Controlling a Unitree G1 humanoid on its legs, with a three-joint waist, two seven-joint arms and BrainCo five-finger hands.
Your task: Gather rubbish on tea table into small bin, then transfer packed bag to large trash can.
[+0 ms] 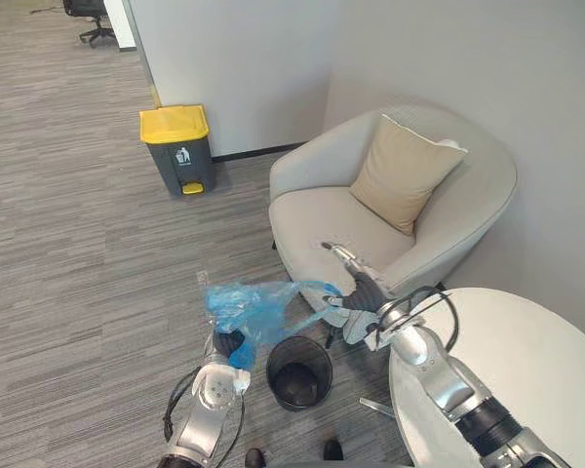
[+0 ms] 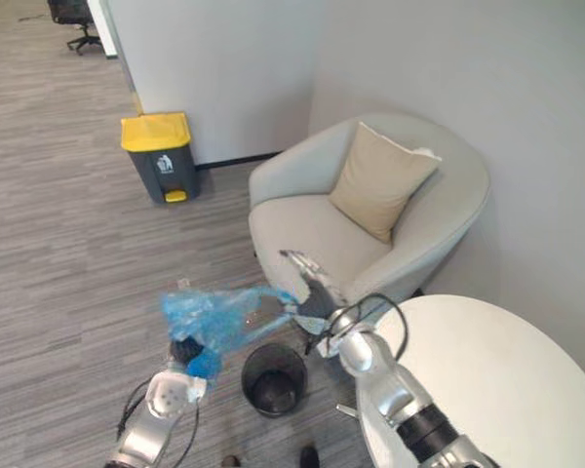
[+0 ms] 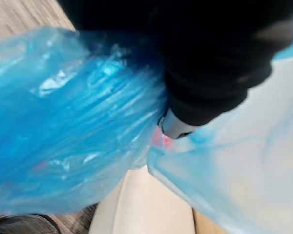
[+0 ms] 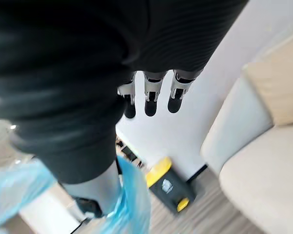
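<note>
— Blue bag [image 1: 249,304]: where does it hang?

— Out of the bin, stretched in the air between the 2 hands. Its bunched, fuller end sits at the left hand [image 1: 230,343], low and close in, and a thin strip of plastic runs across to the right hand [image 1: 359,297].

— Is the left hand clamped on it?

— Yes. The left wrist view shows crumpled blue film pressed right up against the dark cover, and the plastic hides the grip.

— And the right?

— Spread out. Its fingers [image 4: 150,95] reach straight ahead, with nothing in them. The bag's edge lies against the thumb [image 4: 95,190], which points away from them.

— What stands beneath?

— 1 small black bin [image 1: 299,371], upright on the striped grey carpet [image 1: 68,244], between the 2 arms. The bag's low end hangs just beside its rim, toward the left, not inside.

— Next out?

— On the right, the round white table [image 1: 526,361], under the right forearm. Beyond the bag is a pale armchair [image 1: 312,219] in the corner, with 1 beige cushion [image 1: 402,171] leaning against its back.

— Farther?

— A grey trash can [image 1: 178,148] with a yellow lid, shut, against the white wall, well apart from the bag. Farthest off, at the top left, a dark office chair [image 1: 90,18].
</note>
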